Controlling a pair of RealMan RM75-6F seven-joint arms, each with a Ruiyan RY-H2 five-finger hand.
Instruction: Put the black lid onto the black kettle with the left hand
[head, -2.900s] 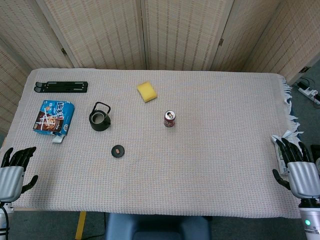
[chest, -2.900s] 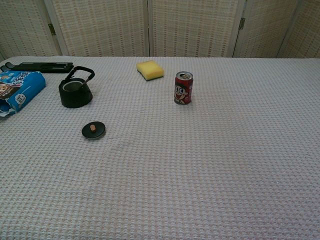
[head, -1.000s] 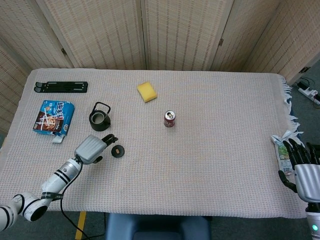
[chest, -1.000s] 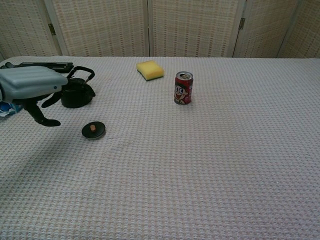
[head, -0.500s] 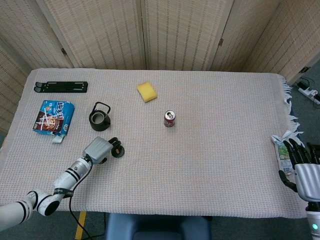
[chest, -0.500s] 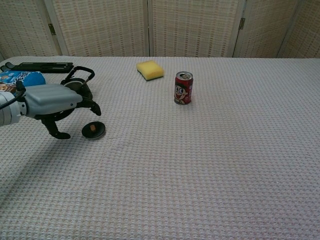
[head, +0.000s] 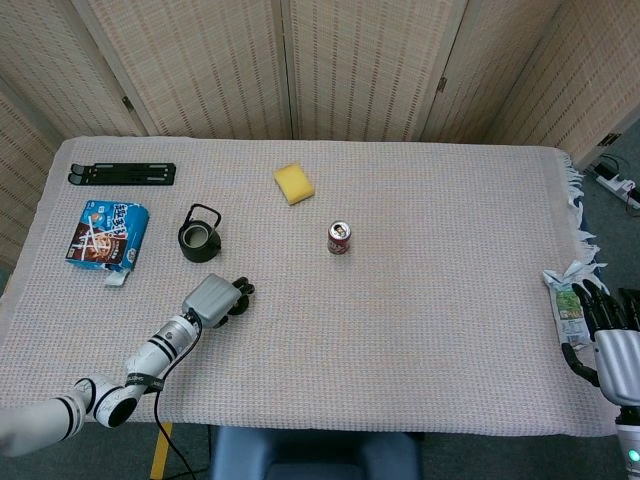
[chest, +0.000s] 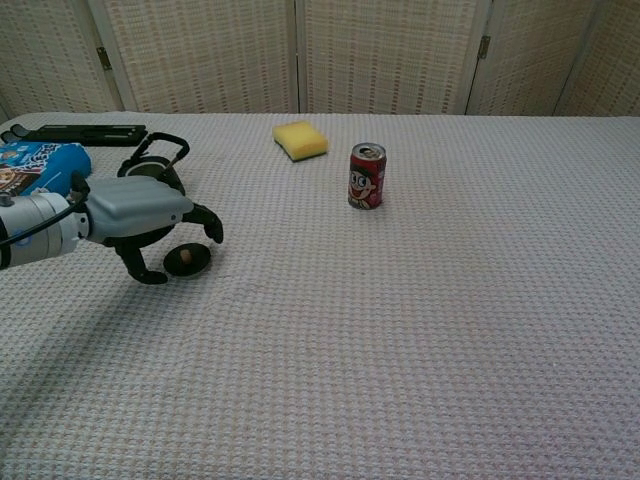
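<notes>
Left hand (chest: 140, 218) over black lid (chest: 187, 260), fingers spread, holding nothing | pinch lid's knob | black kettle (head: 199, 240) just behind lid.

Bench (head: 420, 330) under beige waffle-weave cloth. Yellow rectangular sponge (head: 293, 183) near far edge, red printed drink can (head: 339, 238) upright mid-bench, blue snack bag (head: 107, 234) at left, flat black folding stand (head: 122, 174) in far-left corner.

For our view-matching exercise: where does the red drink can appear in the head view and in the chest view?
Head view: red drink can just right of centre, upper middle.
Chest view: red drink can right of centre, upper part.
Shared landmark: the yellow sponge lies behind it, to its left.
</notes>
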